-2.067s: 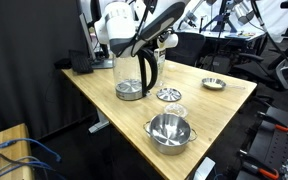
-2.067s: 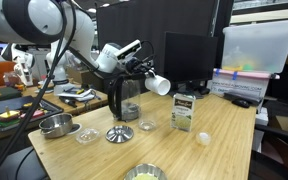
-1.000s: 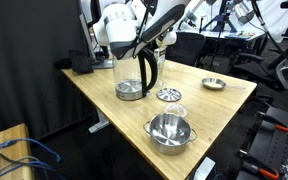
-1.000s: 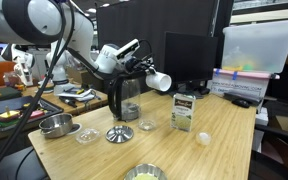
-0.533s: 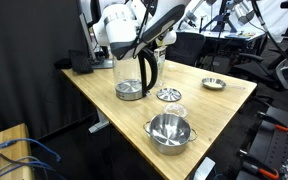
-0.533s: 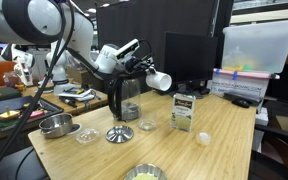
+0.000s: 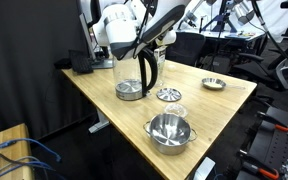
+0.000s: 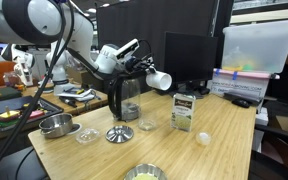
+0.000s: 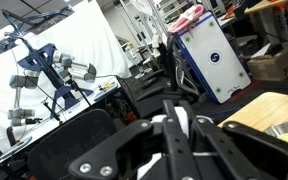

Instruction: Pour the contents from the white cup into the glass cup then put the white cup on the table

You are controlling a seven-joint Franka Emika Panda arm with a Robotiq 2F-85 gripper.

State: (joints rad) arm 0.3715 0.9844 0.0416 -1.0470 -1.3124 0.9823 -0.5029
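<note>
In an exterior view I've got the gripper up in the air, pinching the white cup. The cup shows only as a small pale blob right at the fingertips. The glass cup stands upright on the table, below the pincer and off to one side, clear of it.

In an exterior view, the gripper is clamped on the white cup. The cup is tipped onto its side and juts out beyond the fingertips, high over the table. The glass cup sits lower, back under the wrist, apart from the held cup.

Wrist view now: the dark fingers fill the foreground and close in on a white sliver of the white cup between them. A corner of the table lies beyond the pincer.
</note>
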